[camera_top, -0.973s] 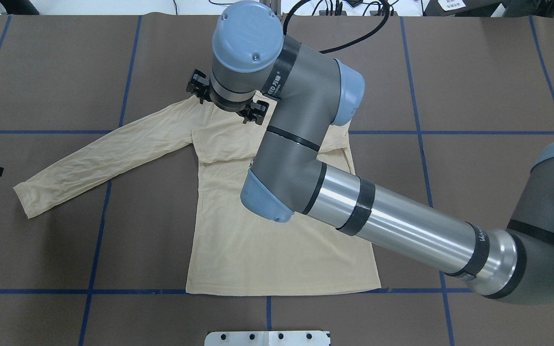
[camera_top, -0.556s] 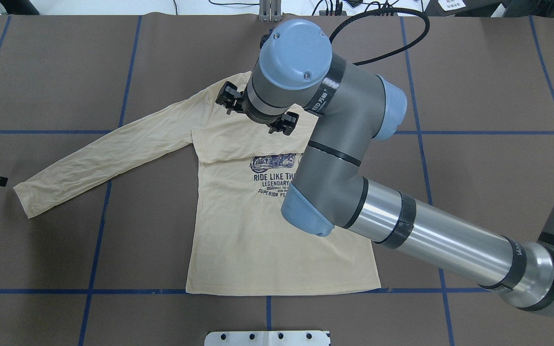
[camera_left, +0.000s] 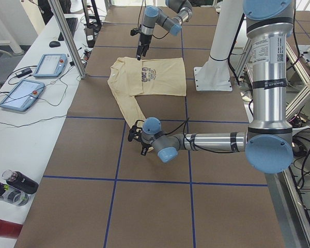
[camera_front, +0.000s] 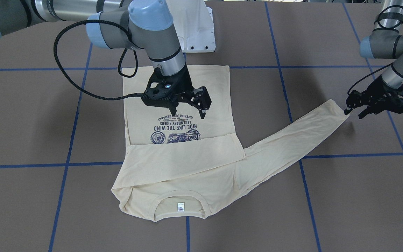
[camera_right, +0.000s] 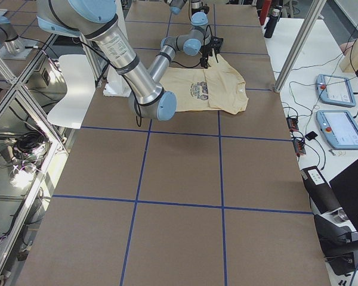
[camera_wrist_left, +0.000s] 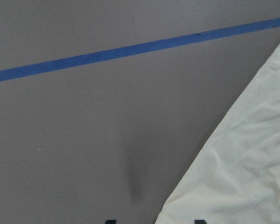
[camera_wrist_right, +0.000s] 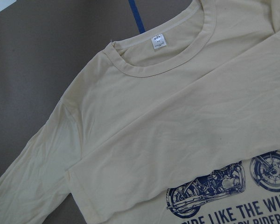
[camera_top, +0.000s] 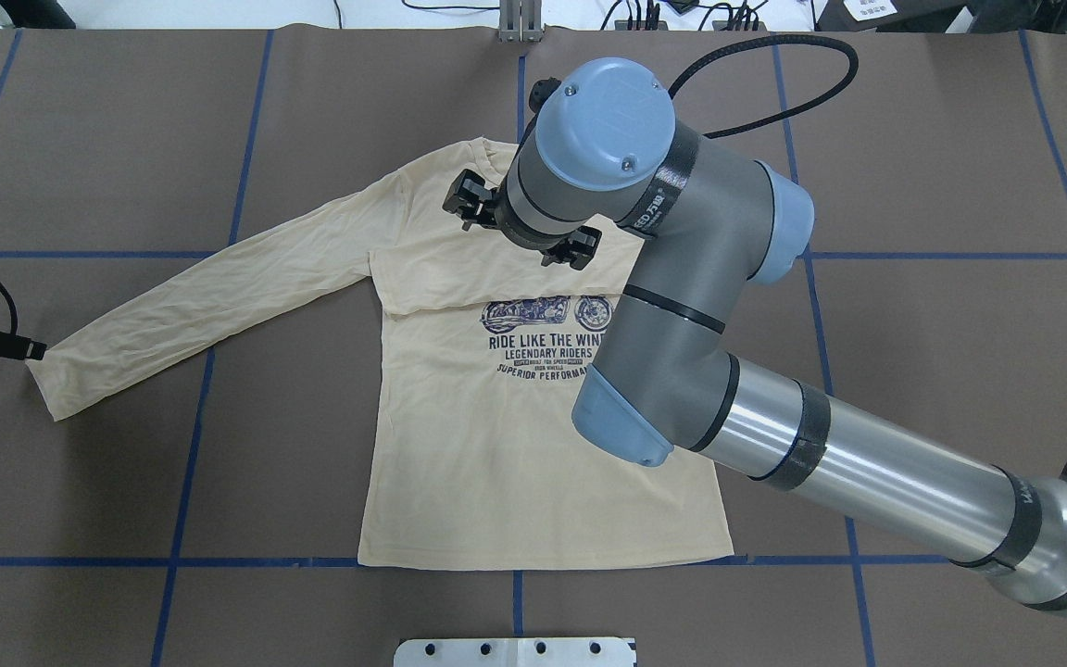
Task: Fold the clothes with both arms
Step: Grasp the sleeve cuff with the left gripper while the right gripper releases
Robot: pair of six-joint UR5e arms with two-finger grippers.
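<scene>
Brown table cover, ruled into squares by blue tape lines, carries the cream long-sleeved shirt. The shirt lies flat with its motorcycle print upward. Its collar and neck label lie on the side away from the white pedestal base. One sleeve is already folded across the chest, between collar and print. The other sleeve runs out straight toward the robot's left.

The left gripper sits low at that sleeve's cuff. Its fingers are partly open, and the cuff edge lies between their tips, not yet pinched. This placement suggests it is about to carry the sleeve inward for the matching fold. The right gripper hangs above the print, apart from the cloth, fingers seemingly parted and holding nothing. It is probably keeping out of the fold path.

Past the table's side opposite the pedestal base stands a white bench with two tablets and bottles.
</scene>
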